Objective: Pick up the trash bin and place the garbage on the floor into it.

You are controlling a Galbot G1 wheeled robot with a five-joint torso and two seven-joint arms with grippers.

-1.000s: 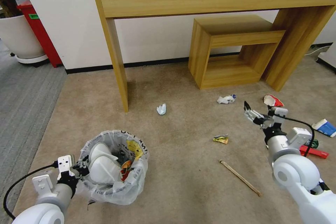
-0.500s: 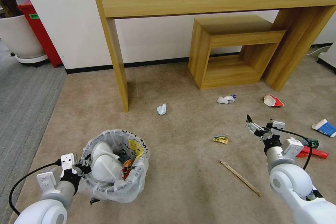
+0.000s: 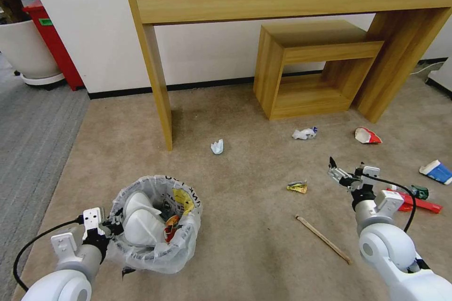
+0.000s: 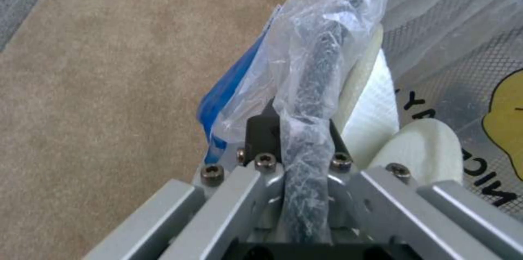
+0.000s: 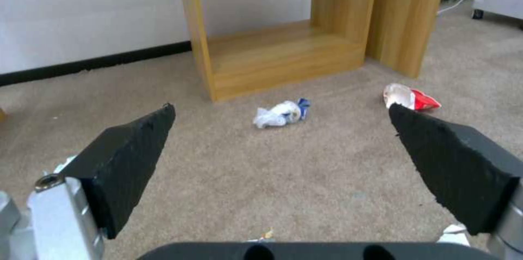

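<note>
Looking down from the head, the trash bin (image 3: 157, 225) sits on the floor (image 3: 245, 244) at lower left with the left gripper (image 3: 115, 226) at its rim, the right gripper (image 3: 335, 173) hovering over scattered garbage (image 3: 297, 187). Up close at the left wrist, its fingers (image 4: 261, 129) pinch the bagged rim. From the right wrist, the fingers (image 5: 130, 145) spread wide, empty, above carpet.

trash bin (image 3: 155, 244) base: hidden by bag | planter (image 3: 23, 51): cut off | bag lettering: partly unreadable
</note>
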